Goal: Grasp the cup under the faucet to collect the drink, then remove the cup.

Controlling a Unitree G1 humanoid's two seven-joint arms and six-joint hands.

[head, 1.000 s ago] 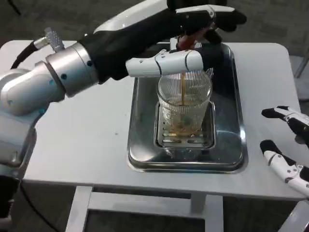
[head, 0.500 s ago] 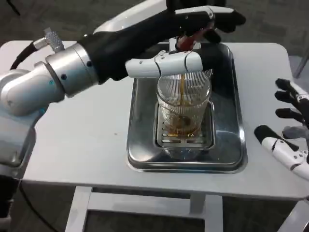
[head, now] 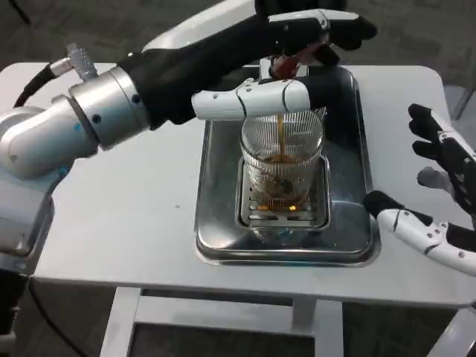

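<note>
A ribbed clear glass cup stands upright on the drip grate of a steel tray. A thin brown stream runs from the reddish faucet into it, and brown drink covers the cup's bottom. My left hand reaches in from the left and grips the faucet lever, dark fingers over the top and white thumb lying across the back of the cup's rim. My right hand hovers open just right of the tray, fingers spread, thumb near the tray's front right corner, holding nothing.
The tray sits in the middle of a white table. My left forearm crosses the table's left half above the surface. The table's right edge lies close under my right hand; dark floor surrounds the table.
My right hand has moved left toward the tray's right side, fingers spreading wider. The drink level in the cup has risen a little. My left hand has stayed on the faucet.
</note>
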